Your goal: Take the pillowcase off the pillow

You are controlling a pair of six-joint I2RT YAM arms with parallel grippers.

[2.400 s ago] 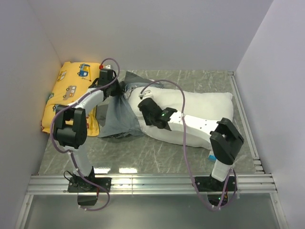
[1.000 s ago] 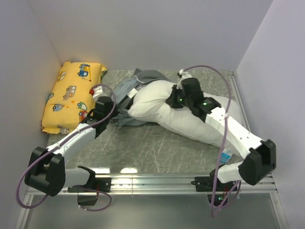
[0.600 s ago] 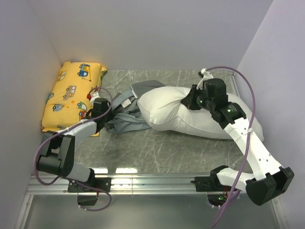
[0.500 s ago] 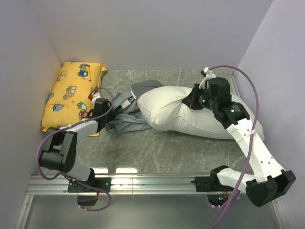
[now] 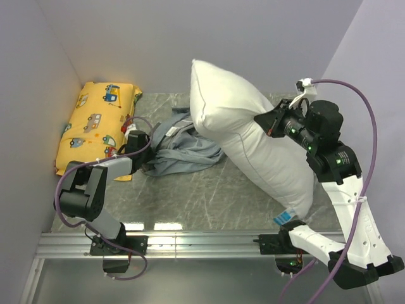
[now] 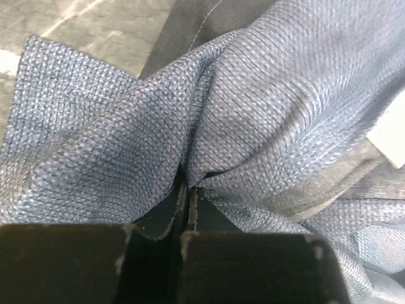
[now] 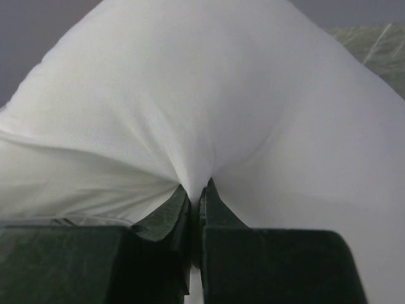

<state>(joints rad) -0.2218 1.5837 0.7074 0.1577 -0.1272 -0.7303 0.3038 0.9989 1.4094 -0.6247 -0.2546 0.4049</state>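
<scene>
Left fingers (image 6: 179, 209) clamp the pillowcase (image 5: 183, 149) low at frame left as an anchor, while right fingers (image 7: 174, 215) pinch the pillow (image 5: 253, 139), held high at centre-right, seemingly free of it.

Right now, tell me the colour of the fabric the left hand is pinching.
Blue-grey woven pillowcase, clearest in the left wrist view.

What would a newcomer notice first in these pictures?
The big white pillow, held up at a tilt right of centre, pinched by the right end effector. Left of it, the grey pillowcase lies crumpled on the table, gripped by the left end effector, next to a yellow car-print cushion.
</scene>
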